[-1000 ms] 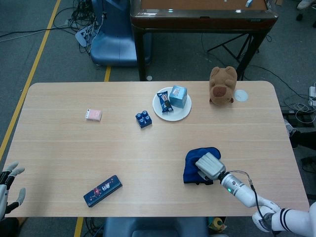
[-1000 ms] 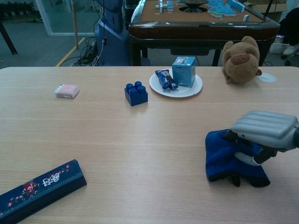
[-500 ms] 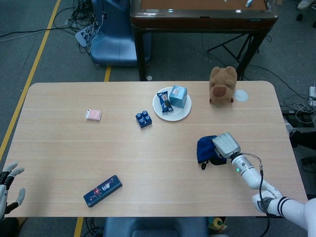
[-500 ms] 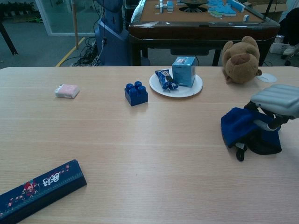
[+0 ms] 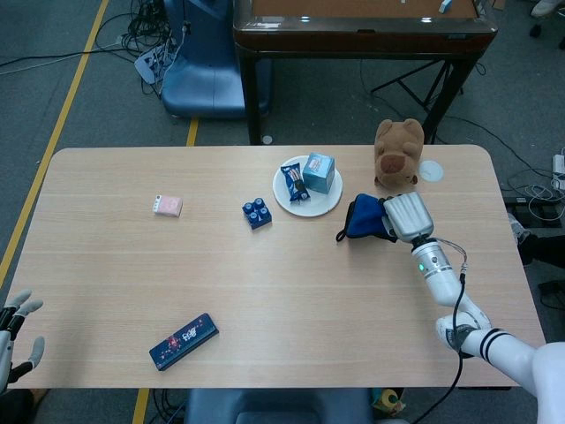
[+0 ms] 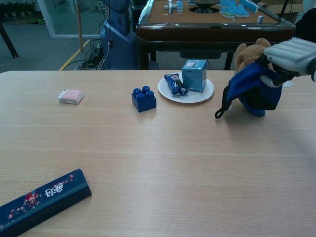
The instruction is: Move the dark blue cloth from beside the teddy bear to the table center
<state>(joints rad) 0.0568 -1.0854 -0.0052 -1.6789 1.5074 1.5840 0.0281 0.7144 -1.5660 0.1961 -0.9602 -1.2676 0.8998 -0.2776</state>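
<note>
My right hand (image 5: 404,216) grips the dark blue cloth (image 5: 362,219) and holds it lifted off the table, just in front of the brown teddy bear (image 5: 397,152). In the chest view the same right hand (image 6: 291,54) is at the far right; the cloth (image 6: 249,89) hangs bunched from it, with a dark strap dangling on its left, and covers part of the bear (image 6: 247,52). At the table's near left corner my left hand (image 5: 13,327) stays off the table with its fingers apart and nothing in them.
A white plate (image 5: 322,201) left of the cloth carries a light blue box (image 5: 319,171) and a snack packet (image 5: 294,181). A blue toy brick (image 5: 257,213), a pink packet (image 5: 167,206) and a long dark blue box (image 5: 183,341) lie further left. A dark table (image 5: 362,26) stands behind.
My right hand has lifted the cloth from the table's near right part and carried it toward the far side, up to the teddy bear. The left hand has not moved.
</note>
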